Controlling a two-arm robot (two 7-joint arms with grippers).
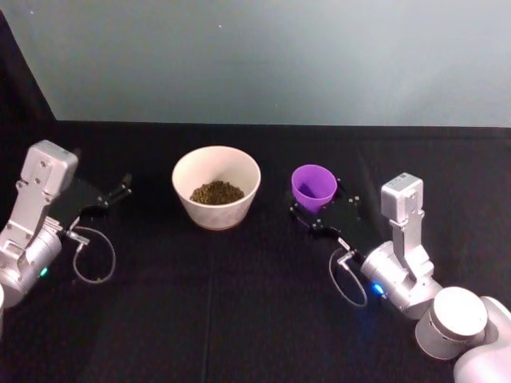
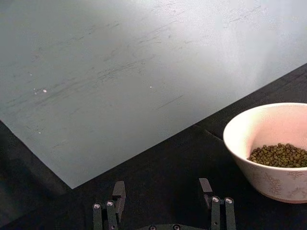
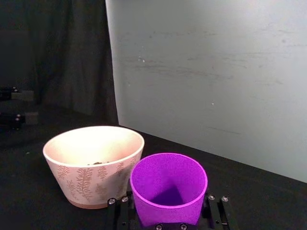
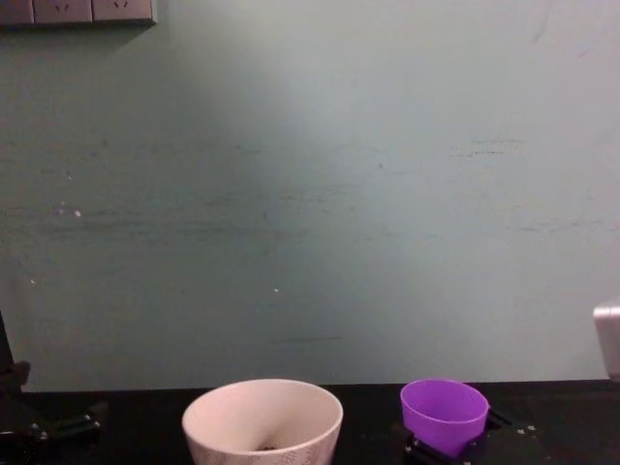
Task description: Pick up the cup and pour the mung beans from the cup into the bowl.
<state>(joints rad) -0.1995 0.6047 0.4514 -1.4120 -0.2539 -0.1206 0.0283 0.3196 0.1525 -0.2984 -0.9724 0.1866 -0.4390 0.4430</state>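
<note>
Beans [image 1: 216,192] sit in the bowl [image 1: 239,209], so with your right gripper [image 1: 319,209] releasing the empty cup [image 1: 313,187] at three o'clock, leave it level, left gripper [image 1: 110,197] spread idle.

We find no readable text, label, brand, number or sign. The cup [image 3: 168,190] and bowl [image 3: 93,164] carry no lettering; the bowl's outside bears only a leaf pattern. The wall shows only scuffs and a socket panel.
</note>
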